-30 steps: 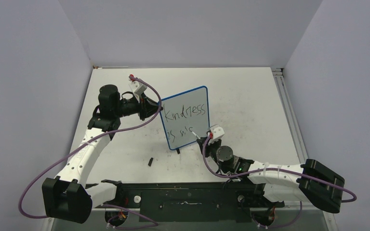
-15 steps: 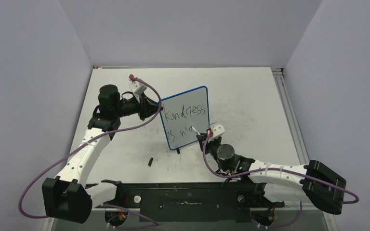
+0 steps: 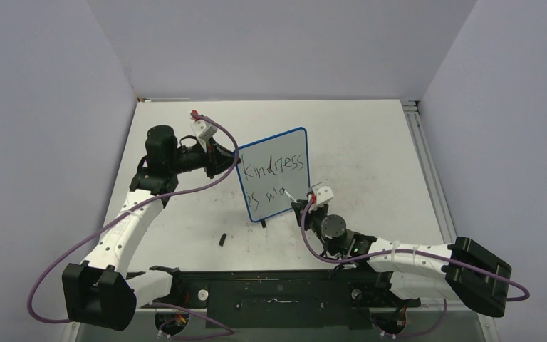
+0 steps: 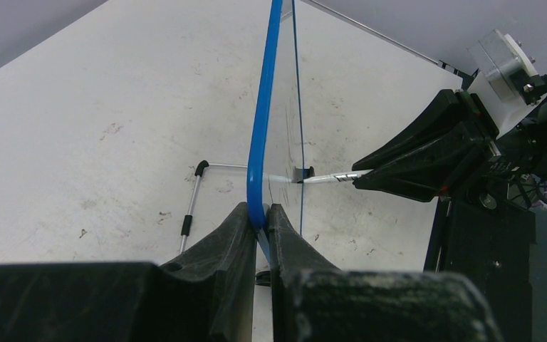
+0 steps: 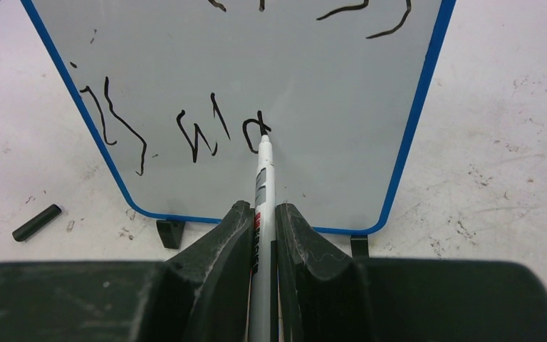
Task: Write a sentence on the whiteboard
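The whiteboard (image 3: 274,174) stands upright on the table, white with a blue frame; it also shows in the right wrist view (image 5: 292,78) and edge-on in the left wrist view (image 4: 263,121). The sentence (image 3: 276,167) reads "Kindness" above a partial second line "is wa" (image 5: 185,128). My left gripper (image 4: 259,216) is shut on the board's blue left edge. My right gripper (image 5: 260,214) is shut on a white marker (image 5: 263,185), whose black tip touches the board at the last letter. The marker also shows in the left wrist view (image 4: 331,177).
A black marker cap (image 3: 223,239) lies on the table in front of the board, also in the right wrist view (image 5: 36,221). The board's black feet (image 5: 170,232) rest on the table. A thin metal stand leg (image 4: 194,199) lies behind the board.
My right gripper moved slightly at the end of the second line with the marker, and the last letter gained more strokes. The left arm and board stayed still.
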